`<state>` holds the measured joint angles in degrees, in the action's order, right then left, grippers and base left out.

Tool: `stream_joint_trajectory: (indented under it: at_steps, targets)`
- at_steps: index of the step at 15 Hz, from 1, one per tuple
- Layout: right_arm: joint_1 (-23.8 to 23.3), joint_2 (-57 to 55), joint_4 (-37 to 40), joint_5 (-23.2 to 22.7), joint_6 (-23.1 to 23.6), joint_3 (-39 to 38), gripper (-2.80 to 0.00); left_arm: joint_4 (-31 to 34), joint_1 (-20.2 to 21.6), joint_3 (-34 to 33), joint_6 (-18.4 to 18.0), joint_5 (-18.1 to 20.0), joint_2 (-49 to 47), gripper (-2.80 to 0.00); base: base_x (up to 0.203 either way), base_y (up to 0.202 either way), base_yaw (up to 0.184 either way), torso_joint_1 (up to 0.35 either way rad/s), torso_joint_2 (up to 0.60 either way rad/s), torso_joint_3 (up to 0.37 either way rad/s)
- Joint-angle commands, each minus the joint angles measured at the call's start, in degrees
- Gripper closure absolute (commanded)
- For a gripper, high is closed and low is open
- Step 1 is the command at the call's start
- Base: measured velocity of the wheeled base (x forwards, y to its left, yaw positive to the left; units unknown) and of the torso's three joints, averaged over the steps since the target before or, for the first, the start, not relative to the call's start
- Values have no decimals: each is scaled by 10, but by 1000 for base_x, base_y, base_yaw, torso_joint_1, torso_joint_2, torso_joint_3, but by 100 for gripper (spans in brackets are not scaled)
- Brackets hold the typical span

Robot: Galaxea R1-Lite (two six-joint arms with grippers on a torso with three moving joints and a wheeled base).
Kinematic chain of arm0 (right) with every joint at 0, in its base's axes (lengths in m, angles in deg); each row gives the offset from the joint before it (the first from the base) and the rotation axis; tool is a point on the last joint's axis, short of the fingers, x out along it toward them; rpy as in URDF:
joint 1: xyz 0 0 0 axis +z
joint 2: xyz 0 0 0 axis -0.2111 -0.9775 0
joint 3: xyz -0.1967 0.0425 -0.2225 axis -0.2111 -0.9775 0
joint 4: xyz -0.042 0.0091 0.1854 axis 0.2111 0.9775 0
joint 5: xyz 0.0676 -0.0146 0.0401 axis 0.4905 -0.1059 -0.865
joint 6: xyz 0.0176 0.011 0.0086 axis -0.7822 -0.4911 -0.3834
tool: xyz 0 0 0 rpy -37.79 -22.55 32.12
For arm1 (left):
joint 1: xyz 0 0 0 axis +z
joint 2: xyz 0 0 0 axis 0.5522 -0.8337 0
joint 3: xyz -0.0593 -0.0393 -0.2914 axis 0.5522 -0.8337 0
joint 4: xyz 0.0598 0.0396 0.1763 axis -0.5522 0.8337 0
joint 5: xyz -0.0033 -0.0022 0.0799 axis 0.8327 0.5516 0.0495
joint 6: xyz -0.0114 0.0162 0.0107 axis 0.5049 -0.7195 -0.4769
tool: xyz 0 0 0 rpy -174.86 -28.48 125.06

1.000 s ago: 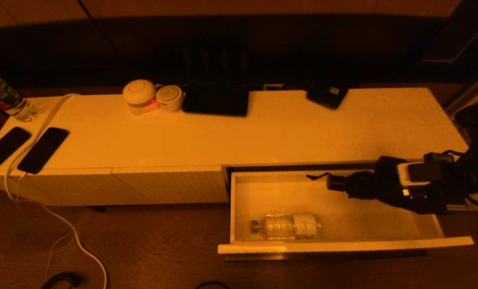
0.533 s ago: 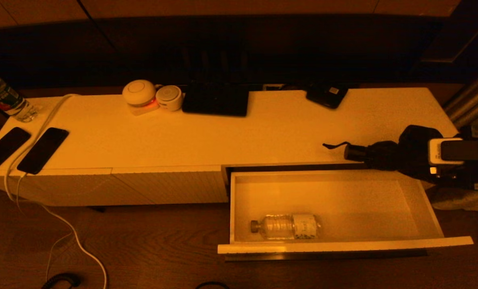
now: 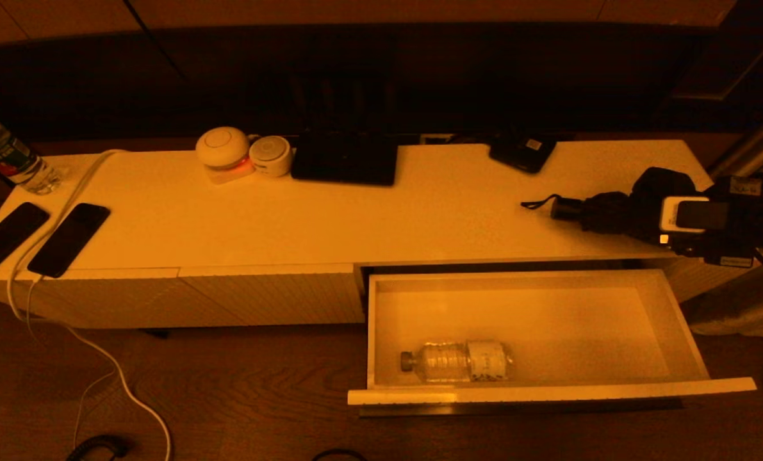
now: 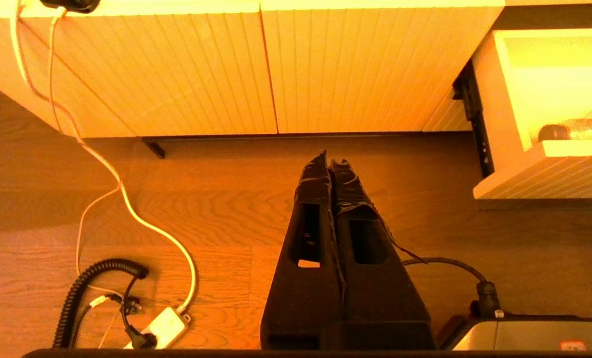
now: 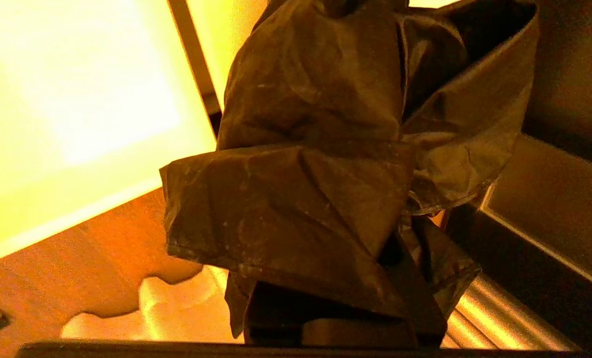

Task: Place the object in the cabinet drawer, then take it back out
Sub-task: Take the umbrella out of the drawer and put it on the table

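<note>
The object is a folded black umbrella (image 3: 596, 211), lying level just above the right end of the cabinet top, handle and strap pointing left. My right gripper (image 3: 644, 216) is shut on its crumpled canopy (image 5: 320, 174), which hides the fingers in the right wrist view. In front of it the cabinet drawer (image 3: 551, 392) stands pulled wide open, its pale inside showing. My left gripper (image 4: 329, 160) hangs shut and empty over the wooden floor, in front of the ribbed panels; the drawer's corner (image 4: 539, 171) shows beside it.
A clear water bottle (image 3: 458, 360) lies in the drawer's front left. On the cabinet top are two phones (image 3: 67, 238), another bottle (image 3: 6, 157), two round white devices (image 3: 222, 150), a black tablet (image 3: 344, 159) and a black box (image 3: 522, 152). Cables (image 4: 126, 209) trail on the floor.
My right gripper has lifted the umbrella up out of the drawer and carried it back over the right end of the cabinet top. The bottle has stayed put.
</note>
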<state>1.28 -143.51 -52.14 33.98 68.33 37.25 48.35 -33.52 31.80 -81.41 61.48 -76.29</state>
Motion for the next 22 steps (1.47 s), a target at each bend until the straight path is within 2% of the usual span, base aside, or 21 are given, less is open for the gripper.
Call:
stream_joint_trajectory:
  at_steps: [1,6,9,10,17,22]
  targets:
    - [-3,-30,-16,-2,8,5,0,0,0,0,0,0,0,0,0,0,0,0,0,0]
    - [-4,-55,-65,-13,9,3,0,0,0,0,0,0,0,0,0,0,0,0,0,0]
    - [-5,-56,-93,-35,9,-11,0,0,0,0,0,0,0,0,0,0,0,0,0,0]
    - [-5,-59,-107,-41,9,-10,-280,0,0,0,0,0,0,0,0,0,0,0,0,0]
    - [-1,-43,-111,-47,4,-12,-280,0,0,0,0,0,0,0,0,0,0,0,0,0]
    - [19,87,-74,-61,-3,-23,-280,0,0,0,0,0,0,0,0,0,0,0,0,0]
